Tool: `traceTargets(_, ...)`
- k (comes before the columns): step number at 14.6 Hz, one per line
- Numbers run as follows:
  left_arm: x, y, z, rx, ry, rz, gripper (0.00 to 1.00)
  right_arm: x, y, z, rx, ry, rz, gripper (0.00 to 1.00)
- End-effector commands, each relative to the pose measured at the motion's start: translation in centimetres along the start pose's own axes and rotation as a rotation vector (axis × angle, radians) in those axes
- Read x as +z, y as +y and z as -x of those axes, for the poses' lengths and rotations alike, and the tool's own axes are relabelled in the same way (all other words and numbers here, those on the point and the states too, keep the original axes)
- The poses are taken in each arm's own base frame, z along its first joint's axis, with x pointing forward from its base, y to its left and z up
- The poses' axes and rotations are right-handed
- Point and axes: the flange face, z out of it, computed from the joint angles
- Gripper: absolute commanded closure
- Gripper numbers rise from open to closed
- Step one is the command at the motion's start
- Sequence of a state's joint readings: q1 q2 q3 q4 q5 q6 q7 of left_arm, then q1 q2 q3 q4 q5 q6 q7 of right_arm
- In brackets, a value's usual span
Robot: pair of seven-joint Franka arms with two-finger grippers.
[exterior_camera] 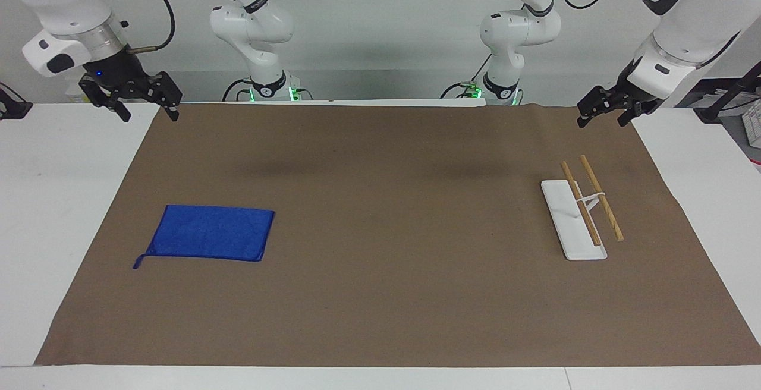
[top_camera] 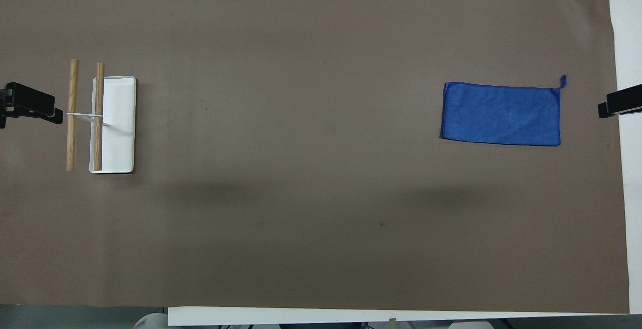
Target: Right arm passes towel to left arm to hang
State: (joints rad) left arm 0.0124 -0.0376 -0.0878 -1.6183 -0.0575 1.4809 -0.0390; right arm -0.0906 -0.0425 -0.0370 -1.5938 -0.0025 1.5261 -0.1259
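Note:
The blue towel (exterior_camera: 211, 232) lies flat on the brown mat toward the right arm's end of the table, its corner loop (exterior_camera: 138, 262) pointing away from the robots. It also shows in the overhead view (top_camera: 501, 114). My right gripper (exterior_camera: 148, 115) hangs open and empty in the air over the mat's edge at that end, apart from the towel; part of it shows in the overhead view (top_camera: 621, 103). My left gripper (exterior_camera: 601, 121) hangs open and empty over the mat's edge at the left arm's end, above the rack; its tip shows in the overhead view (top_camera: 30, 106). Both arms wait.
A white rack (exterior_camera: 559, 200) with two raised wooden bars (exterior_camera: 601, 197) stands toward the left arm's end; it also shows in the overhead view (top_camera: 120, 118). The brown mat (exterior_camera: 386, 247) covers most of the white table. The arm bases (exterior_camera: 270, 87) stand at the robots' edge.

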Motion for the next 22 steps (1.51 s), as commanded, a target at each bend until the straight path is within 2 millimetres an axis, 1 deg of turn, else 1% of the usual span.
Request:
traceTargets(1,0.1,0.0,0.2,-0.007,0.003,0.006,0.0,1.4,1.1,1.2,0.002,-0.029,-0.025,0.01)
traceTargets(2,0.1,0.0,0.2,-0.007,0.003,0.006,0.0,1.3,0.9,1.2,-0.002,-0.027,-0.025,0.01)
traceTargets(4,0.1,-0.1,0.2,-0.009,0.005,0.007,0.0,1.7,1.3,1.1,0.005,-0.02,-0.024,0.01)
traceTargets(5,0.1,-0.1,0.2,-0.009,0.003,0.007,0.0,3.1,1.5,0.8,0.008,-0.014,-0.024,0.01)
traceTargets(6,0.1,0.0,0.2,-0.007,0.005,0.007,0.0,4.8,1.7,0.4,0.01,-0.005,-0.022,0.01)
traceTargets(7,0.1,0.0,0.2,-0.007,0.005,0.007,0.0,7.2,2.0,0.2,0.012,-0.005,-0.023,0.01)
traceTargets(10,0.1,0.0,0.2,-0.007,0.005,0.007,0.0,14.2,2.3,-0.6,-0.075,0.069,-0.008,0.01)
traceTargets(12,0.1,0.0,0.2,-0.007,0.005,0.007,0.0,18.9,2.5,-0.9,-0.099,0.108,0.005,0.02)
traceTargets(13,0.1,-0.1,0.2,-0.009,0.005,0.007,0.0,21.3,2.6,-1.3,-0.109,0.112,0.008,0.02)
traceTargets(15,0.1,-0.1,0.2,-0.009,0.003,0.007,0.0,25.3,3.0,-2.1,-0.143,0.108,0.016,0.03)
traceTargets(18,0.1,0.0,0.2,-0.007,0.003,0.006,0.0,29.4,3.5,-2.8,-0.153,0.124,0.028,0.04)
traceTargets(19,0.1,-0.1,0.2,-0.009,0.005,0.007,0.0,30.8,4.1,-3.0,-0.156,0.123,0.031,0.04)
traceTargets(20,0.1,-0.1,0.2,-0.009,0.005,0.007,0.0,31.9,4.4,-3.2,-0.161,0.124,0.033,0.05)
traceTargets(21,0.1,-0.1,0.2,-0.009,0.005,0.007,0.0,33.2,4.4,-3.3,-0.173,0.115,0.033,0.05)
traceTargets(22,0.1,-0.1,0.2,-0.009,0.005,0.007,0.0,34.0,4.5,-3.4,-0.175,0.116,0.035,0.05)
